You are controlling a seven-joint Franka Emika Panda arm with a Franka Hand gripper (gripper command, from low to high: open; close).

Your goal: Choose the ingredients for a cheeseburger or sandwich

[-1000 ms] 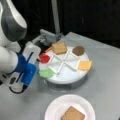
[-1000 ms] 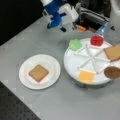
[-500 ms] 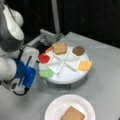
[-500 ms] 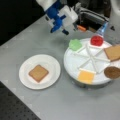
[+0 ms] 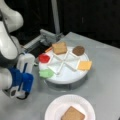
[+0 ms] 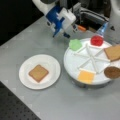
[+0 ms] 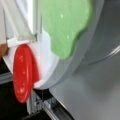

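Observation:
The ingredients lie in a white divided round tray: green lettuce, red tomato, a bread square, a dark-brown patty and yellow cheese. The sandwich is a single bread square on a white paper plate. My blue-and-white gripper hovers just off the tray's rim beside the lettuce, holding nothing that shows. Its fingers do not show in the wrist view.
A metal frame with an orange part runs behind the tray, near the gripper. The grey table ends at a dark edge at a front view's bottom left. A vertical pole stands behind the tray.
The gripper has edged slightly closer to the lettuce side of the tray. The food pieces and plate have not moved.

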